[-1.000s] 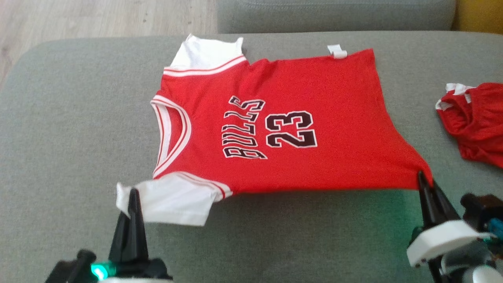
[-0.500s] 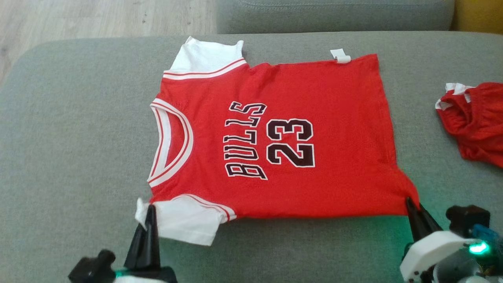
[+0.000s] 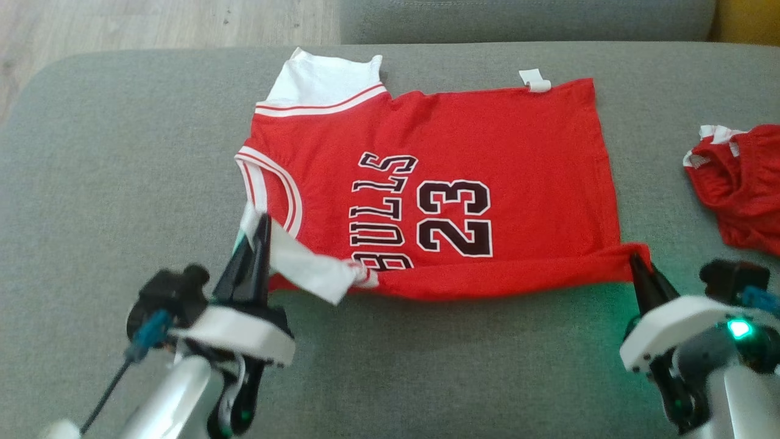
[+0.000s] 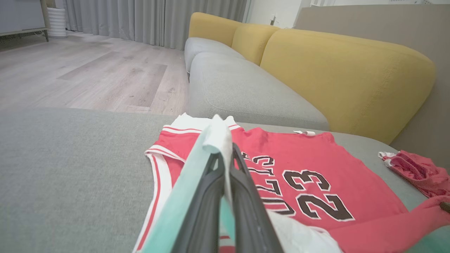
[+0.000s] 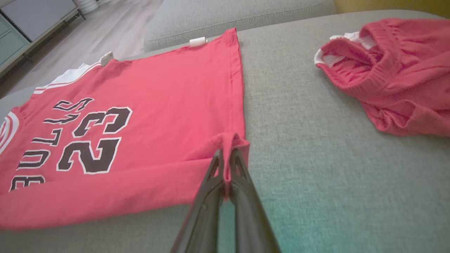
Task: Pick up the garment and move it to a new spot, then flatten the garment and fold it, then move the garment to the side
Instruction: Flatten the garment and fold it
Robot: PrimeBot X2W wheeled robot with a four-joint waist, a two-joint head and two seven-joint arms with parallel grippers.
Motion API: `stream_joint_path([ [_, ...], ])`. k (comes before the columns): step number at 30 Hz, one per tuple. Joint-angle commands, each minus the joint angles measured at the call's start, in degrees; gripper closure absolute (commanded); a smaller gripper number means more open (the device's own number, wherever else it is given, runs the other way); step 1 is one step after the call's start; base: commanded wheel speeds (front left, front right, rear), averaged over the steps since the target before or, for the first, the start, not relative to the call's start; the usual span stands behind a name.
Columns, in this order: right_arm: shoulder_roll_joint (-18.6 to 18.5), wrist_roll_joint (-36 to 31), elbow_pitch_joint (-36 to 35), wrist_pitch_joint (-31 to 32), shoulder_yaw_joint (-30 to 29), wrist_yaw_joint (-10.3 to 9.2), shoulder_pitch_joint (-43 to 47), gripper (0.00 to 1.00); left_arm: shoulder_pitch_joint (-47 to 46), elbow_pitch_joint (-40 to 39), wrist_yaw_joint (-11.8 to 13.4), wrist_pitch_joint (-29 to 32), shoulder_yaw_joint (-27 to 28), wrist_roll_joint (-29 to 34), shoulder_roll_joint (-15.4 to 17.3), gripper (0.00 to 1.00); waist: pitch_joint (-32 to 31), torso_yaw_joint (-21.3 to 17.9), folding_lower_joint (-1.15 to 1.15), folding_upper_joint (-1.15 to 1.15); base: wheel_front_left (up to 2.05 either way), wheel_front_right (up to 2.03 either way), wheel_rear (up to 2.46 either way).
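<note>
Folding barely begun: red Bulls jersey [image 3: 463, 140] lies flattened on the grey cushion [image 3: 122, 152], near edge lifted; left gripper [image 3: 262, 221] jaws clench its white sleeve [image 3: 304, 268], right gripper [image 3: 634, 263] jaws its hem corner [image 3: 641, 250]. Moving aside remains.

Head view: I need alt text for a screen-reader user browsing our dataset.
A red Bulls 23 jersey lies flat on a grey cushion, its near edge lifted and turned inward: the left tool pinches the white sleeve, the right tool the near hem corner. A second red garment lies crumpled at the right.
</note>
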Motion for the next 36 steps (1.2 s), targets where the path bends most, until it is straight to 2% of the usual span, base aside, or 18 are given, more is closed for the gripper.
stream_joint_path([
  [1,-0.4,0.4,-0.3,-0.5,1.1,-0.04,-4.3,1.00,-5.3,1.1,-0.8,0.3,2.1,0.5,0.1,1.00,0.2,-0.3,-0.01,0.00,0.00,0.00,0.00],
  [8,-0.4,-0.7,5.6,-0.4,1.0,-0.04,-11.4,1.00,-12.6,8.9,-2.8,0.2,2.7,-0.4,-1.8,1.00,1.6,-1.1,-0.01,0.00,0.00,0.00,0.00],
  [21,-0.4,-2.3,18.7,-3.9,2.0,-0.04,-23.0,1.00,-21.7,21.7,-4.4,-5.0,4.1,0.3,-4.1,1.00,4.9,-2.0,-0.01,0.00,0.00,0.00,0.00],
  [23,-0.4,-2.0,20.2,-5.1,2.4,-0.04,-24.3,0.40,-22.6,22.6,-4.2,-5.8,4.5,0.7,-4.5,1.00,5.2,-1.9,-0.01,0.00,0.00,0.00,0.00],
  [24,-0.4,-1.8,20.7,-6.0,2.7,-0.04,-25.0,0.00,-23.0,23.1,-4.1,-6.2,4.7,0.9,-4.6,1.00,5.3,-1.9,-0.01,0.00,0.00,0.00,0.00],
  [25,-0.4,-1.5,21.2,-6.9,3.4,-0.04,-25.6,0.00,-23.3,23.5,-4.0,-6.6,4.8,1.1,-4.7,0.85,5.3,-1.9,-0.01,0.00,0.00,0.00,0.00],
  [26,-0.4,-0.8,21.8,-9.1,4.1,-0.04,-26.6,0.00,-23.6,24.2,-4.2,-7.0,5.0,1.5,-5.1,0.00,5.4,-1.8,-0.01,0.00,0.00,0.00,0.00],
  [31,-0.4,-2.4,22.1,-13.4,4.5,-0.04,-27.2,0.00,-23.3,23.2,-5.1,-7.7,6.1,2.0,-5.8,0.00,4.9,-1.6,-0.01,0.00,0.00,0.00,0.00],
  [36,-0.4,-4.6,18.6,-15.6,3.4,-0.04,-24.3,0.00,-19.8,18.3,-5.6,-7.9,7.7,3.2,-6.0,0.00,3.6,-1.3,-0.01,0.00,0.00,0.00,0.00],
])
